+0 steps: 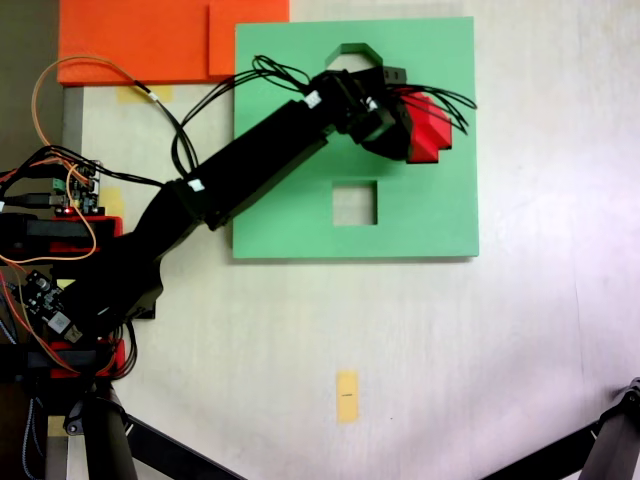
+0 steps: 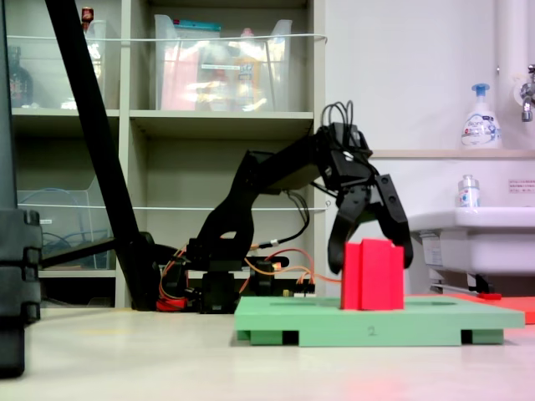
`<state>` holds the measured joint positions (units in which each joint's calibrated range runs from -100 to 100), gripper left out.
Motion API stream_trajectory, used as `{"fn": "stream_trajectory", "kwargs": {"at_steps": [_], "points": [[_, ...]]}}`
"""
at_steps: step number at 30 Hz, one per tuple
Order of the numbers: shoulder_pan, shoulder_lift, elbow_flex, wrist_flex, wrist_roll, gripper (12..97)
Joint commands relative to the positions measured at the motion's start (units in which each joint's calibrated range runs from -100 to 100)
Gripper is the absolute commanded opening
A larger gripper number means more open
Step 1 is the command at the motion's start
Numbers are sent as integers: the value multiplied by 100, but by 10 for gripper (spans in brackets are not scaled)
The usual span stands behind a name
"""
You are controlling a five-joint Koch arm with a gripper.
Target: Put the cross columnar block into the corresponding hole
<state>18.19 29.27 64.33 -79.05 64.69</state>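
Observation:
The cross columnar block is bright red and stands upright on the green foam board, close to the board's right edge in a fixed view. From the side, the block rises well above the board. My gripper comes down over the block with one black finger against each side of it. From above, the gripper covers the block's left part. The corresponding hole is hidden under the block and gripper.
An octagonal cutout and a square cutout show in the board. Orange foam sheets lie at the top left. Wires and controller boards sit by the arm's base. Tripod legs cross the bottom corners.

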Motion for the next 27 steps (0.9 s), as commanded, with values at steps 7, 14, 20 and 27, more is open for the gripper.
{"fn": "stream_trajectory", "kwargs": {"at_steps": [7, 14, 20, 27], "points": [[34, 229, 426, 746, -103, 375], [34, 243, 426, 726, 34, 375], [15, 355, 426, 726, 54, 505], [29, -50, 426, 717, 137, 861]]}}
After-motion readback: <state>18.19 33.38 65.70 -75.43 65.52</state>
